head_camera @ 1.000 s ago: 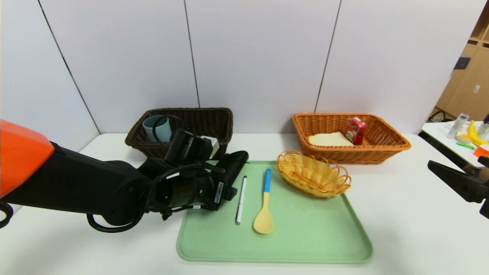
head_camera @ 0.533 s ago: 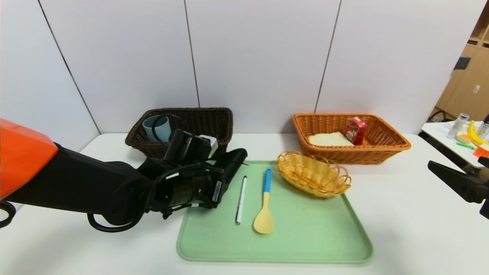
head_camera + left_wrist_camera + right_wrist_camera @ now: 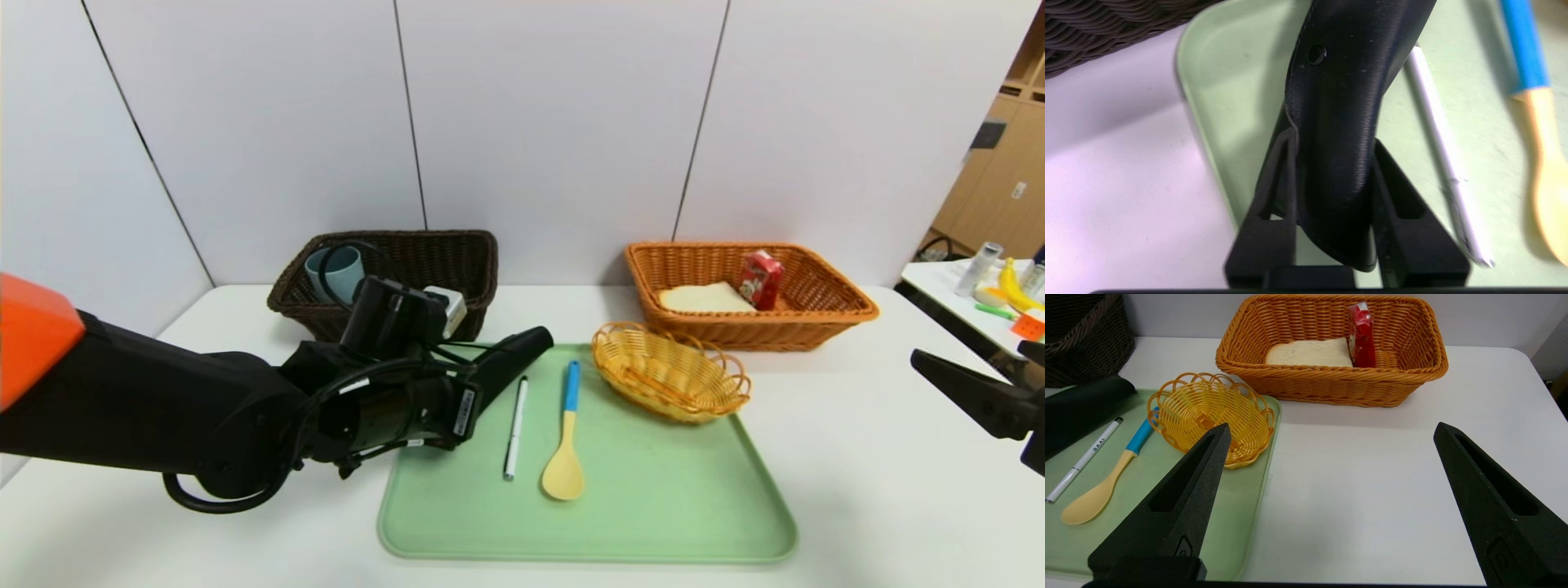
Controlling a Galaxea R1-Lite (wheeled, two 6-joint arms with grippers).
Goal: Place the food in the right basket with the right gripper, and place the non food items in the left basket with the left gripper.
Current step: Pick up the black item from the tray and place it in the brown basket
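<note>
Since a second ago, the black oblong case (image 3: 510, 359) has lifted at its far end and now juts out over the back left corner of the pale green plastic tray (image 3: 653, 506), and the left gripper (image 3: 1331, 192), wide apart then, has closed its black fingers (image 3: 1278, 179) on the case's two sides. Block letters reading "IVVE" run along the barrel of the white pen (image 3: 1084, 459), which lies on the tray just beside the case; next to it lies the yellow spoon with a blue handle (image 3: 565, 441). Reaching in low from the left over the white table (image 3: 882, 457), the left arm stretches nearly level toward the tray. The right gripper (image 3: 1327, 506) hangs parked at the table's right edge, its pointed jaws spread wide and holding nothing. A grey-blue cup (image 3: 335, 272) sits in the dark brown woven wicker basket (image 3: 457, 253) at back left. In the orange-tan wicker basket (image 3: 816, 314) at back right lie a pale slice of bread (image 3: 704, 297) and a small red drink carton (image 3: 759, 279). A small oval yellow wicker basket (image 3: 669, 371) rests on the tray's back right corner.
</note>
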